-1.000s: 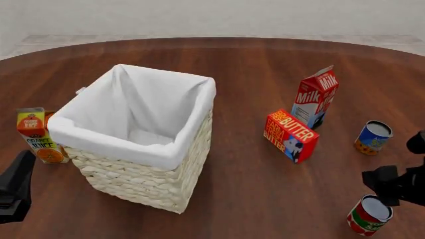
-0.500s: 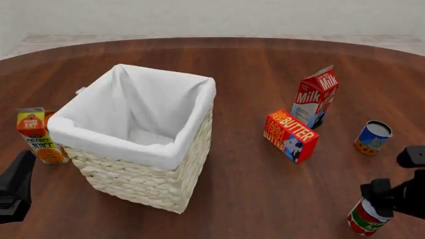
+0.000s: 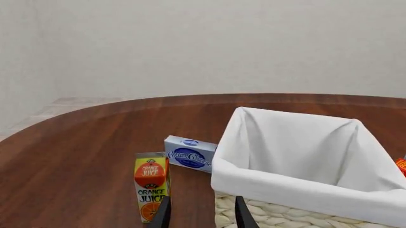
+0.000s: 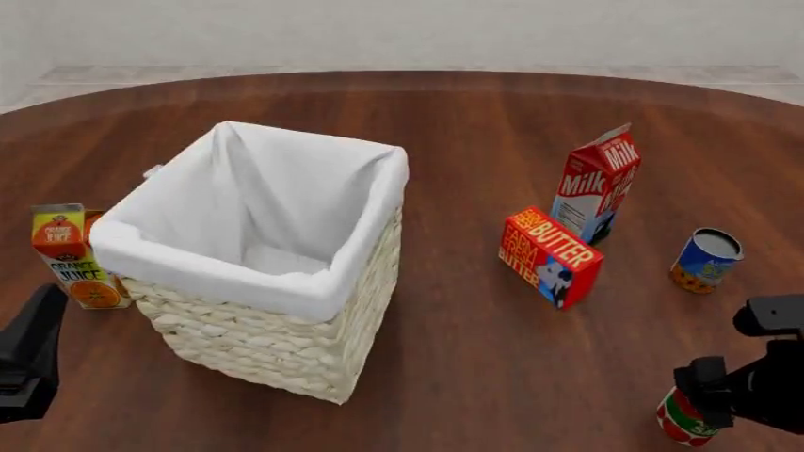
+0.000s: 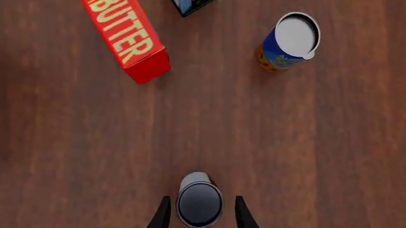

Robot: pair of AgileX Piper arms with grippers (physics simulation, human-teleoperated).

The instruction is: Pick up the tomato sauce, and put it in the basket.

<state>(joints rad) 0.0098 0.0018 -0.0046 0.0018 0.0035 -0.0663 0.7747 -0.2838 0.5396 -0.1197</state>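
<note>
The tomato sauce [image 4: 676, 422], a small can with a red, white and green label, stands near the table's front right. My right gripper [image 4: 735, 388] is down over it and hides its top. In the right wrist view the can's grey top [image 5: 199, 204] sits between the two fingers of the right gripper [image 5: 201, 200], with a small gap on each side; the jaws are open. The basket [image 4: 282, 350], cream wicker with a white cloth lining, stands left of centre. My left gripper [image 4: 30, 347] is open and empty at the front left, by the basket [image 3: 298, 187].
A red butter box [image 4: 549, 257], a milk carton [image 4: 598, 184] and a blue-and-yellow can [image 4: 705, 260] stand beyond the tomato sauce. An orange juice carton [image 4: 71, 256] stands left of the basket. A cream cheese box [image 3: 189, 154] lies behind the carton.
My right gripper has moved down and toward the table's front edge, coming down around the tomato sauce can and covering its top. The left arm has not moved.
</note>
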